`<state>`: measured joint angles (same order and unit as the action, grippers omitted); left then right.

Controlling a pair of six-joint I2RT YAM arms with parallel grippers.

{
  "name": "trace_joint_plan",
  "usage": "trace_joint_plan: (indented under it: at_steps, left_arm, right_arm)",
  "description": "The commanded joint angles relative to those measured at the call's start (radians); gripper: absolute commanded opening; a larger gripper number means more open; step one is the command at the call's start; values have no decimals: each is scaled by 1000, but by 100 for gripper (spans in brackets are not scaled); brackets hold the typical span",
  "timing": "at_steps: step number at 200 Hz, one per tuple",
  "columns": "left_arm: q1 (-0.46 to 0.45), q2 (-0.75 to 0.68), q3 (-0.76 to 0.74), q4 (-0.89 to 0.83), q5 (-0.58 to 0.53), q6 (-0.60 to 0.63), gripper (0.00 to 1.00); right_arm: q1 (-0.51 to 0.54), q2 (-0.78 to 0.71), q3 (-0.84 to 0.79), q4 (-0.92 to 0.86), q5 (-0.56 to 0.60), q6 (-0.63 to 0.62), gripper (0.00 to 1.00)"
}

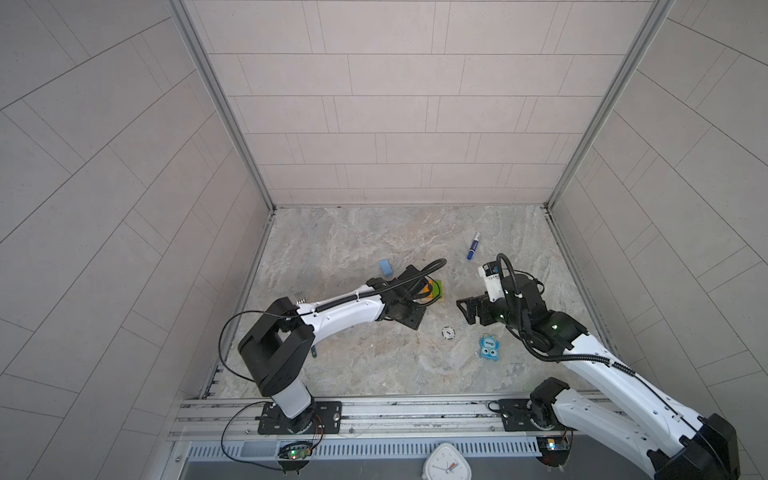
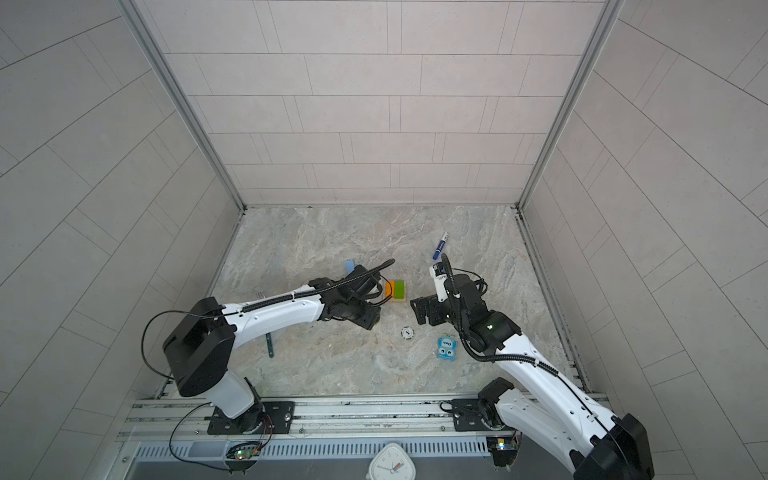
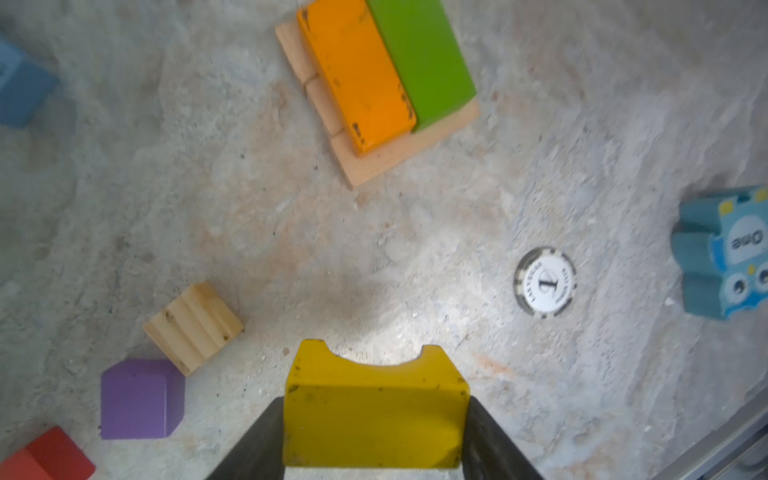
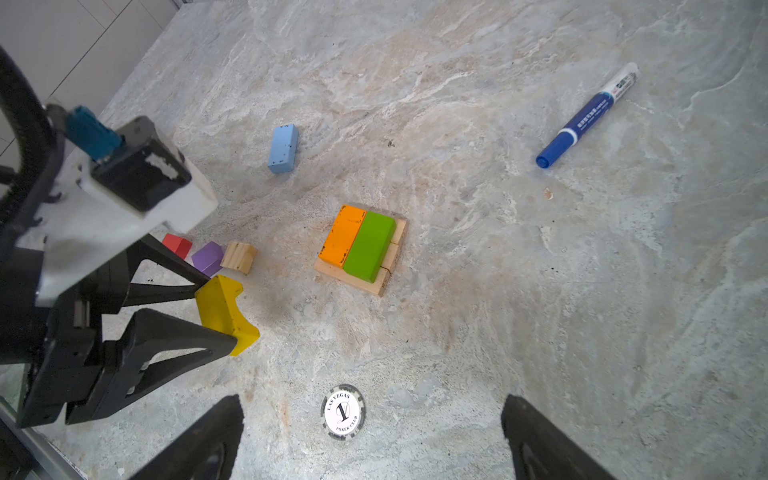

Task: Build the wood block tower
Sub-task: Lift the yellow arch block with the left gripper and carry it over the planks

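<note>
1. The tower (image 4: 360,249) stands near the middle of the marble-patterned tabletop (image 4: 519,299). So far it has two layers: a flat base of plain tan blocks (image 4: 372,284), with an orange bar (image 4: 343,235) and a green bar (image 4: 370,245) lying side by side on top, touching along their long sides.
2. A yellow block (image 3: 374,415) with a curved notch cut into one edge is clamped in the left pincer (image 4: 218,316). Its two dark jaws press on opposite ends of the block. The block is near the tower but apart from it.
3. Three small cubes sit in a close cluster just beyond the left pincer: a ridged natural wood cube (image 4: 239,257), a purple cube (image 4: 208,257) and a red cube (image 4: 177,245).
4. A light blue bar (image 4: 283,148) lies alone, farther from the tower.
5. The right pincer (image 4: 370,399) has its jaws wide apart and holds nothing. It faces the tower.
6. A white poker chip (image 4: 343,411) lies flat between the right pincer's jaws in the right wrist view.
7. A blue marker pen (image 4: 588,114) lies well away from the tower.
8. A blue toy with cartoon eyes (image 1: 489,347) lies near the right arm.
</note>
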<state>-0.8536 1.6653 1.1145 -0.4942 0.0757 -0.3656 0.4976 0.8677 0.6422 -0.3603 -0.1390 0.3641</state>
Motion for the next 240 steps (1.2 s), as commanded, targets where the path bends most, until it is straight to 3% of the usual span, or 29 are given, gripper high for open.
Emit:
trace_joint_plan:
  at_steps: [1, 84, 163, 240]
  left_arm:
    - [-4, 39, 83, -61, -57, -47, 43]
    - [10, 215, 344, -107, -77, -176, 42]
    - [19, 360, 539, -183, -111, -293, 41]
    - [19, 415, 600, -195, -151, -354, 40]
  right_arm:
    - [4, -27, -16, 8, 50, 38, 98]
    - [2, -97, -72, -2, 12, 67, 98]
    - [2, -142, -82, -38, 56, 100, 98]
    - [1, -160, -89, -69, 61, 96, 99]
